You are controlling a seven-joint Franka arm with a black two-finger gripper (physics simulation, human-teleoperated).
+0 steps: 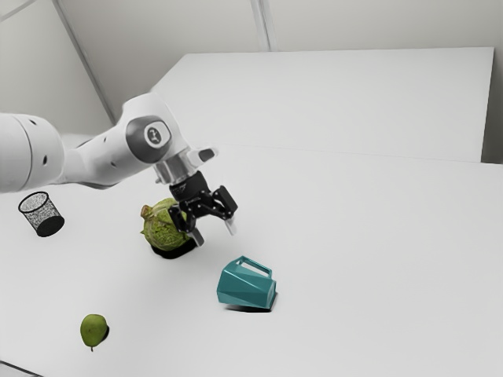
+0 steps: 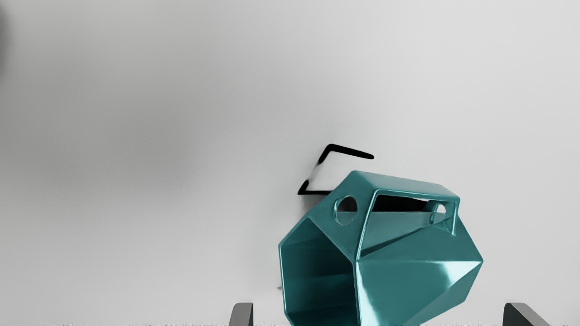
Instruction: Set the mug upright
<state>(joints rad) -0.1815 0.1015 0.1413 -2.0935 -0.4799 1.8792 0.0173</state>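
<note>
End effector [image 1: 214, 234] is hovering, fingers apart, presumably to straddle the teal faceted mug [image 1: 245, 290], which is lying sideways at five o'clock in the exterior view.

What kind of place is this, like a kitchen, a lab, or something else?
Probably a simulated robotics lab or test room: a white robot arm reaches over a plain white table, and a teal mug lies on its side there.
</note>
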